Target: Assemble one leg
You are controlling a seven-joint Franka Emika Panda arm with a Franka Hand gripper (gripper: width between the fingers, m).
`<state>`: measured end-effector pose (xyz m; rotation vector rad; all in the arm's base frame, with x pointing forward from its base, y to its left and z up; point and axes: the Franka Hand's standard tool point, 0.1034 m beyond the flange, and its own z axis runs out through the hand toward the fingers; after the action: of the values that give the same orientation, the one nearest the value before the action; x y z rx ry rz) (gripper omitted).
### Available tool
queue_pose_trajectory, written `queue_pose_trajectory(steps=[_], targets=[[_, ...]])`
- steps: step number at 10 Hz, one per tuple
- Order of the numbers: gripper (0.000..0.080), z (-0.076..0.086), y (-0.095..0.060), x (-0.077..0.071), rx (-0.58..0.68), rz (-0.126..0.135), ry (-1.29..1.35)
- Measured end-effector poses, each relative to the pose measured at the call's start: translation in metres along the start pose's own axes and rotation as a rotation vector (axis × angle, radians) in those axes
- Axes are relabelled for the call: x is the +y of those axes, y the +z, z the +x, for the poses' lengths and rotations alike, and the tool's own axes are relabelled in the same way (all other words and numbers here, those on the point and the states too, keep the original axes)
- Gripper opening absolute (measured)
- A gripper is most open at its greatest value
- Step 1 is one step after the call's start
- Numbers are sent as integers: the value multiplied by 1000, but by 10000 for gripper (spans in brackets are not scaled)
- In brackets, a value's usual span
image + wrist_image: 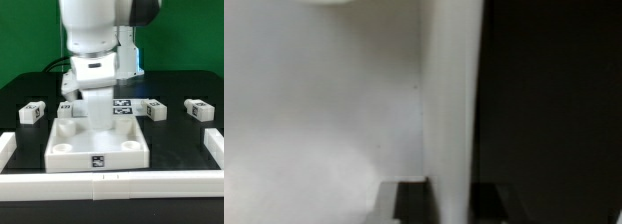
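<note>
While the gripper hangs low over the white panel, we can't tell if it grips anything (b/c wrist view's blurry); one leg lies beside the panel, at the exterior view's left.

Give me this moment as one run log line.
arm: gripper low over white panel | jaws: cannot tell | legs: loose on table either side | wrist view: too close to read

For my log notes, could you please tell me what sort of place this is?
Likely a robotics lab test bench: a robot arm over a black table, a tagged white panel, a green backdrop.
</note>
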<state>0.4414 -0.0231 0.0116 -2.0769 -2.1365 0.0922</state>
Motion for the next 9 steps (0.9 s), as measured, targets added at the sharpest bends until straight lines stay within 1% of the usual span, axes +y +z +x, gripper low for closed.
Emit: queue_pose_trajectory(steps=[1,2,3,5,8,9], targets=[[74,22,0,8,6,-7,7],[74,44,0,21,15,-17,-18],[74,56,-1,30,24,-27,-31],[74,88,-1,45,35,-42,-11],[74,105,-1,50,37,-50,6],[74,104,-1,51,38,-53,4]])
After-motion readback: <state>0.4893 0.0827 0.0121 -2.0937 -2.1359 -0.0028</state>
